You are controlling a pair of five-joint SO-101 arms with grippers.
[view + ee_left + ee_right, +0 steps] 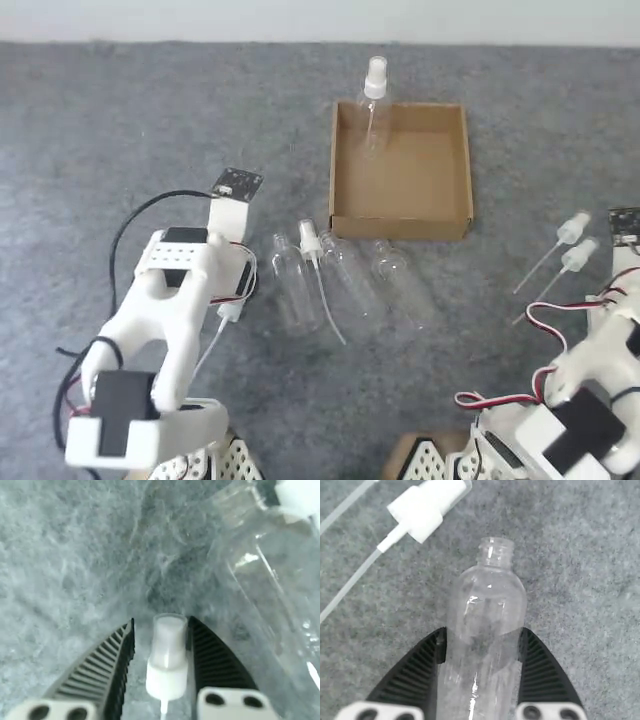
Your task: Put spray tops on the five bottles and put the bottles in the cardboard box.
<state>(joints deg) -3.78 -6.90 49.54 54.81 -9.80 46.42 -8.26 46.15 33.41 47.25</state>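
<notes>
L wrist view: my left pincer (161,625) is around a spray top (167,655), jaws part open. R wrist: right pincer (482,636) clamps an uncapped bottle (487,605). High view: capped bottle (373,108) stands in cardboard box (400,228).

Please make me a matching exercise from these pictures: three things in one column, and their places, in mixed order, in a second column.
Things:
1. capped bottle
2. loose spray top
3. open bottle

Places:
A. between the fingers of the right gripper
B. in the cardboard box
C. between the fingers of the left gripper

Pairs: 1-B, 2-C, 3-A.
</notes>
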